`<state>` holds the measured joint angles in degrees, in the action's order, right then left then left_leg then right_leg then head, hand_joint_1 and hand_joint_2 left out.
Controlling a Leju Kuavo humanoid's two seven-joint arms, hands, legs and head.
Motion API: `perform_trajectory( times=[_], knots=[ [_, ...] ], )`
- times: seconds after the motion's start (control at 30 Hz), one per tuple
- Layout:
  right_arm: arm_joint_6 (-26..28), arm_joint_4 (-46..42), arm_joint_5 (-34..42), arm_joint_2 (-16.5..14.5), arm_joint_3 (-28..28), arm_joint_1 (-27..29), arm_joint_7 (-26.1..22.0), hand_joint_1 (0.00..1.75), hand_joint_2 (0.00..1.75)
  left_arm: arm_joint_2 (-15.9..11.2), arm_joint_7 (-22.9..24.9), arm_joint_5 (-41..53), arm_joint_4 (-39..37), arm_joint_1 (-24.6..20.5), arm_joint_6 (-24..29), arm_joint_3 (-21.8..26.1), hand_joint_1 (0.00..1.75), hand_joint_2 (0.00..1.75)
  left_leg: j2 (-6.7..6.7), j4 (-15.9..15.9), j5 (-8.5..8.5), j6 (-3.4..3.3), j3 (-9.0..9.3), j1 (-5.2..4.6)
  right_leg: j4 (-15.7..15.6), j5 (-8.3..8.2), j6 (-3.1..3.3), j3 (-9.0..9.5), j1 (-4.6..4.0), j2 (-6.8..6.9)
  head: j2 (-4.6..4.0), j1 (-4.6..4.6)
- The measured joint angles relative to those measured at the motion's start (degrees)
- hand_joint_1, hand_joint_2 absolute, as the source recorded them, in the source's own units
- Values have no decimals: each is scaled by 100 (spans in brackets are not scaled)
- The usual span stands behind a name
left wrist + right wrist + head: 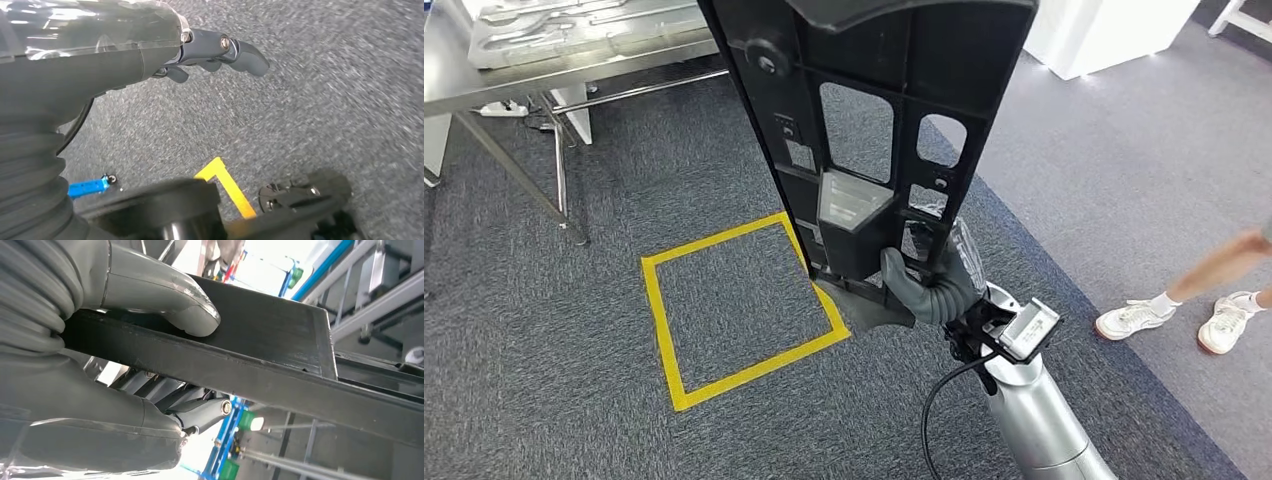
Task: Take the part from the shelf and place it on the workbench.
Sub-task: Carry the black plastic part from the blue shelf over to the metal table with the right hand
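Grey carpet with a yellow taped square [739, 308] lies below, the metal workbench [544, 70] off to one side — the right hand [934, 280] clamps the black part [864, 120] upright at its lower end, the left hand [220, 52] hangs slack and empty — so carry it level, grip firm.

The room is bright and even, with soft shadows. The carpet [325, 100] looks smeared and blurry by the left wrist. Behind the right hand [100, 390], white light glares.
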<state>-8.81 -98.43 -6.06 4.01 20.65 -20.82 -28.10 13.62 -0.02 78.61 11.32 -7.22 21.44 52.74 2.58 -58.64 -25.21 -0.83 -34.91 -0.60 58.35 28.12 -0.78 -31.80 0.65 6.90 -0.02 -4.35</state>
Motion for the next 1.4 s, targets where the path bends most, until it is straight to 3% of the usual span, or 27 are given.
perform_trajectory(
  times=[0.03, 0.1, 0.17, 0.23, 0.27, 0.3, 0.33, 0.4, 0.47, 0.53, 0.57, 0.63, 0.67, 0.73, 0.77, 0.8, 0.87, 0.93, 0.97, 1.1, 1.17, 1.23, 1.27, 1.3, 1.33, 1.4],
  knots=[
    [-1, -4, 0, -1, 2, -2, 1, 164, 175, -2, 0, 4, 0, 10, 2, 0, 0, 175, -67, 21, 11, -33, 7, 11, -3, 17, -37, 15, 8, 22, 0, 0],
    [0, -15, 3, -2, 2, -8, 1, 164, 175, -5, 0, 15, 0, 20, 7, 0, 0, 175, -193, 79, 41, -101, 40, 30, 155, 151, -96, -29, 34, -180, 0, 1],
    [0, -21, 10, 1, -8, 0, 0, 164, 175, -6, 1, 20, 0, 3, 13, 0, 0, 175, -313, 104, 58, -144, 58, 33, 773, 470, -110, -327, 51, -525, 0, 2],
    [8, -12, 15, 11, -17, 31, 1, 164, 175, -6, 10, 21, 0, -9, 18, 0, 0, 175, -466, 96, 57, -164, 57, 20, 1497, 702, -101, -734, 44, -653, 0, 2],
    [17, -7, 14, 15, -17, 47, 1, 164, 175, -7, 17, 22, 0, -5, 21, 0, 0, 175, -551, 88, 55, -167, 59, 14, 1629, 666, -90, -841, 39, -666, 0, 2],
    [29, -4, 10, 17, -17, 58, 0, 164, 175, -8, 25, 28, 0, -5, 25, 0, 0, 175, -639, 76, 51, -166, 63, 11, 1508, 504, -71, -830, 32, -682, 0, 2],
    [41, -4, 6, 17, -17, 63, -1, 164, 175, -8, 31, 38, 0, -8, 28, -1, 0, 175, -727, 62, 46, -163, 68, 9, 1175, 260, -43, -714, 23, -732, 0, 2],
    [55, -6, -1, 17, -18, 63, -1, 164, 175, -2, 33, 58, -1, -21, 31, -2, 0, 175, -886, 32, 32, -144, 57, 14, 403, -125, 26, -413, 23, -991, 0, 2],
    [68, -11, -4, 19, -20, 63, 2, 164, 175, 5, 35, 67, -2, -27, 33, -2, 0, 175, -1015, 20, 31, -92, 13, 43, 70, -204, 59, -281, 16, -1162, 0, 2],
    [93, -25, -14, 20, -20, 61, 7, 164, 175, 5, 41, 76, -1, -26, 34, -2, 0, 175, -1125, 34, 42, -20, -15, 64, 14, -205, 76, -248, 15, -1064, 0, 1],
    [104, -33, -20, 20, -20, 59, 9, 164, 175, 3, 46, 82, -1, -24, 35, -3, 0, 175, -1054, 12, 23, 15, -21, 51, -29, -212, 96, -211, 30, -993, 0, 1],
    [114, -51, -30, 19, -19, 59, 9, 164, 175, -3, 60, 91, 1, -29, 40, -4, 0, 175, -707, -296, -164, 94, -150, 31, -112, -213, 148, -120, 64, -847, 0, -2],
    [112, -54, -35, 19, -20, 60, 9, 164, 175, -3, 63, 91, 0, -31, 44, -6, 0, 175, -503, -615, -329, 136, -300, 43, -126, -196, 165, -88, 56, -784, 0, -3],
    [105, -54, -43, 19, -19, 67, 10, 164, 175, -4, 66, 87, 0, -49, 55, -6, 0, 175, -338, -1339, -620, 211, -666, 104, -127, -156, 172, -55, 54, -660, 0, -4],
    [103, -52, -50, 19, -16, 71, 11, 164, 175, -5, 66, 88, 0, -57, 61, -7, 0, 175, -316, -1506, -635, 242, -752, 134, -125, -134, 160, -38, 59, -607, 0, -4],
    [101, -52, -55, 19, -13, 73, 12, 164, 175, -7, 67, 89, 0, -62, 68, -7, 0, 175, -303, -1456, -543, 267, -723, 161, -123, -113, 144, -15, 68, -565, 0, -4],
    [101, -52, -61, 17, -9, 69, 10, 164, 175, -15, 78, 90, 1, -48, 79, -7, 0, 175, -261, -750, -177, 281, -348, 195, -118, -63, 96, 52, 87, -510, 0, -4],
    [101, -52, -61, 10, -8, 56, 6, 164, 175, -23, 85, 91, 1, -29, 83, -7, 0, 175, -215, -90, 8, 227, 6, 174, -109, -19, 30, 88, 77, -486, 0, -4],
    [101, -52, -62, 7, -5, 51, 3, 164, 175, -24, 85, 91, 0, -20, 84, -7, 0, 175, -202, 53, 4, 180, 74, 156, -108, -8, -9, 96, 66, -480, 0, -4],
    [101, -52, -57, 2, 5, 32, -38, 164, 175, -30, 85, 87, 1, 7, 101, -7, 0, 175, -257, 116, -49, -20, 150, 141, 56, 36, -126, 66, 92, -511, 0, -4],
    [101, -52, -45, 2, 5, 12, -63, 164, 175, -31, 85, 86, 0, 2, 110, -7, 0, 175, -276, 143, -77, -88, 229, 133, 603, 275, -124, -246, 99, -589, 0, -3],
    [101, -45, -27, 3, 4, 12, -74, 164, 175, -32, 85, 87, 0, -3, 113, -7, 0, 175, -298, 144, -129, -135, 284, 100, 1368, 527, -120, -751, 84, -635, 0, -2],
    [101, -41, -17, 3, 4, 19, -76, 164, 175, -32, 85, 89, 0, 1, 113, -7, 0, 175, -316, 143, -161, -147, 320, 81, 1585, 536, -117, -937, 77, -642, 0, -2],
    [101, -37, -8, 4, 4, 25, -79, 164, 175, -33, 85, 90, 0, 8, 114, -7, 0, 175, -339, 142, -197, -151, 366, 63, 1579, 418, -103, -1020, 70, -646, 0, -2],
    [101, -36, 1, 4, 4, 28, -84, 164, 175, -33, 85, 94, 0, 14, 114, -7, 0, 175, -362, 141, -238, -150, 423, 48, 1350, 189, -76, -987, 63, -649, 0, -2],
    [103, -35, 12, 4, 4, 27, -91, 164, 175, -29, 86, 109, -1, 22, 113, -7, 0, 175, -399, 142, -332, -130, 546, 27, 596, -318, -2, -751, 34, -672, 0, -2]
  ],
)
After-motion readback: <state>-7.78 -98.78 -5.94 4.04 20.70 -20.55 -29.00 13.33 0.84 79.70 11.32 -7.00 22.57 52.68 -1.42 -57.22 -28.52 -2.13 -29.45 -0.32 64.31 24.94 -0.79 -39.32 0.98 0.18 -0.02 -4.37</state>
